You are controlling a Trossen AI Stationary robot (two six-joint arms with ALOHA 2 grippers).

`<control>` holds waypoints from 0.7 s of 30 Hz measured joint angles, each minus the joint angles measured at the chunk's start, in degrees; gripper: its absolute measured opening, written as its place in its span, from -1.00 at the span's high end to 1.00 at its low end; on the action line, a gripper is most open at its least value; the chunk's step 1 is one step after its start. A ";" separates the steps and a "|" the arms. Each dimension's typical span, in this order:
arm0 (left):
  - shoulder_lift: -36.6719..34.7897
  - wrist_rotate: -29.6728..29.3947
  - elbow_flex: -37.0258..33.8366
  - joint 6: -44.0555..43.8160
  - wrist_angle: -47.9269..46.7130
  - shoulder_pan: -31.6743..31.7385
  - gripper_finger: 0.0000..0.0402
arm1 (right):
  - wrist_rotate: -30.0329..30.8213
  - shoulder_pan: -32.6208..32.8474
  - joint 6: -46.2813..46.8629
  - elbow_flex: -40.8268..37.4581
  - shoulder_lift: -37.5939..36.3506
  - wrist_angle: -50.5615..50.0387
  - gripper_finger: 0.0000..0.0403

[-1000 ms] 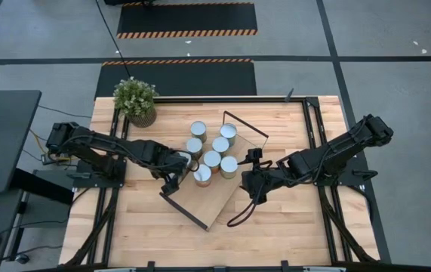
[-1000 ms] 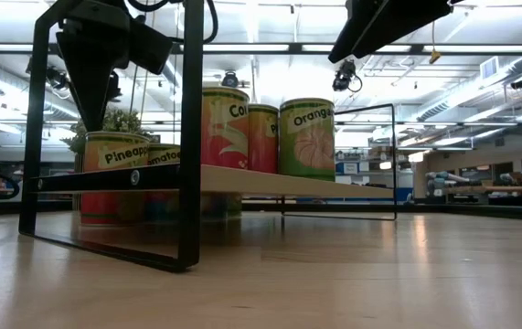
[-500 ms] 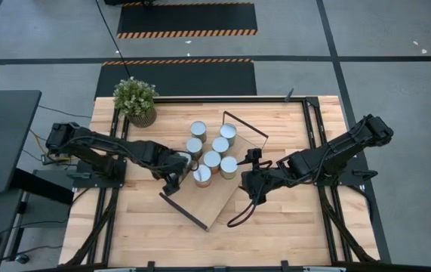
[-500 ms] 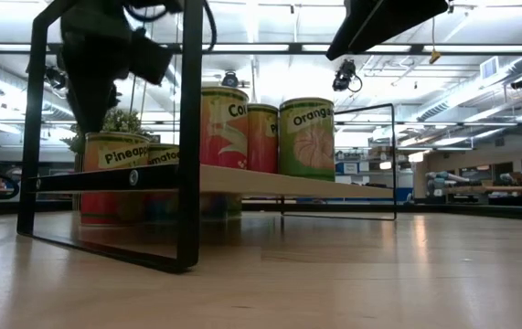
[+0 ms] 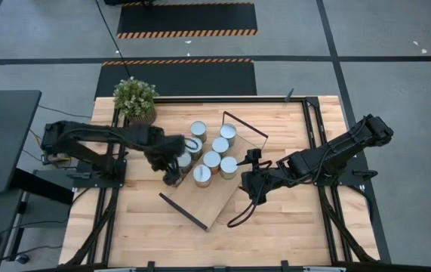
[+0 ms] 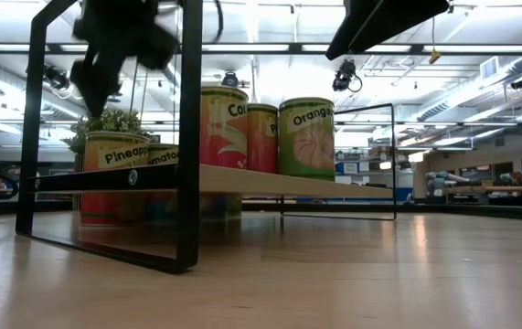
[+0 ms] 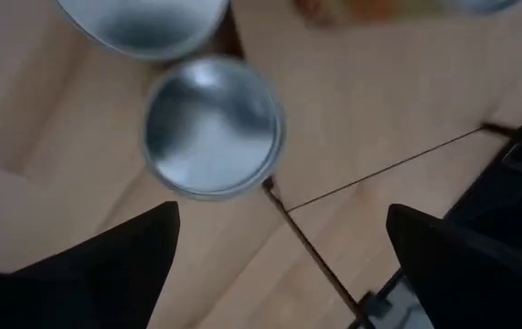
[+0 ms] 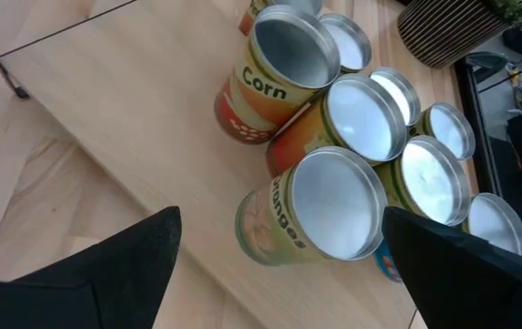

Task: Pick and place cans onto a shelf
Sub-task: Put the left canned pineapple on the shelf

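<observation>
Hovering: left gripper (image 5: pixel 171 162) over the cans (image 5: pixel 211 150), at the 9 o'clock side of the cluster, fingers (image 7: pixel 105 274) spread apart with nothing between them
left gripper detail: in the left wrist view one silver can top (image 7: pixel 213 126) sits beyond the gap of the fingers, not touched
right gripper: right gripper (image 5: pixel 247 183) at the 3 o'clock side of the cluster, just past the shelf's long edge, fingers (image 8: pixel 87 274) wide apart, gripping nothing
cans location: eight silver tops countable from above, packed close near the desk centre, toward 12 o'clock of the shelf board
cans on shelf: low view shows three cans (image 6: pixel 265 137) standing upright on the board, labels reading Orange and Co...; right wrist view shows a Corn can (image 8: pixel 274 73) and an orange-labelled can (image 8: pixel 320 215) upright on the board
cans off shelf: a Pineapple can (image 6: pixel 114 174) and another beside it stand on the desk behind the board
shelf: shelf (image 5: pixel 215 198) lies diagonally on the desk, black wire frames at both short ends, one at 7 o'clock, one at 1 o'clock
desk: desk (image 5: pixel 290 227) light plank top
plant: potted plant (image 5: pixel 136 100) at the 11 o'clock corner of the desk, well apart from the shelf
</observation>
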 joint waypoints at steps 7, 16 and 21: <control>-7.63 -11.40 2.91 0.06 -1.28 1.31 -0.97 | -0.42 0.24 0.00 0.02 0.00 0.02 -0.92; -7.99 -20.93 -3.14 10.02 -6.55 -3.93 -0.97 | -0.39 0.22 0.02 0.02 0.00 0.04 -0.92; -8.04 -26.81 -7.69 5.44 -8.70 -7.07 -0.97 | -0.39 0.22 0.02 0.02 0.00 0.07 -0.92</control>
